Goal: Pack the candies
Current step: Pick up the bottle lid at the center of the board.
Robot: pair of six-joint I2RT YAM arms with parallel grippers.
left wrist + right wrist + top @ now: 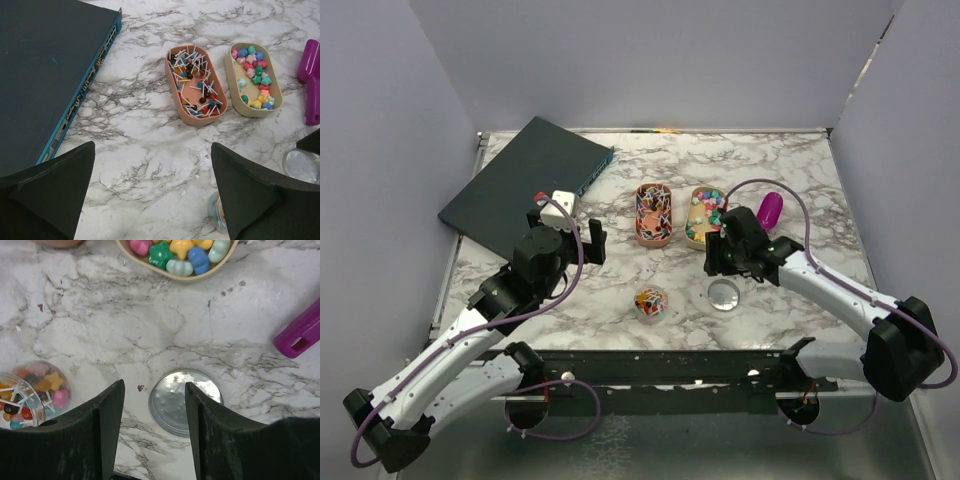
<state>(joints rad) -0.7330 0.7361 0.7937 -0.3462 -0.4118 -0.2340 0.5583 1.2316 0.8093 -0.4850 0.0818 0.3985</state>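
Note:
Candies fill two oval trays: stick-type pieces [653,208] [197,82] in the pink tray [638,236] [168,80], and bright pieces [707,207] [256,75] [180,252] in the beige tray [692,240] [227,65] [180,279]. A small clear jar [651,302] [30,392] holds mixed candies, and its round lid [724,294] [180,400] lies flat to its right. My right gripper [717,262] [154,390] is open just above the lid, holding nothing. My left gripper [592,240] [153,150] stands wide open over bare marble, left of the trays.
A dark blue box [525,183] [45,70] lies at the back left. A purple scoop [770,209] [310,80] [300,332] rests right of the beige tray. Grey walls enclose the marble table [790,170] on three sides.

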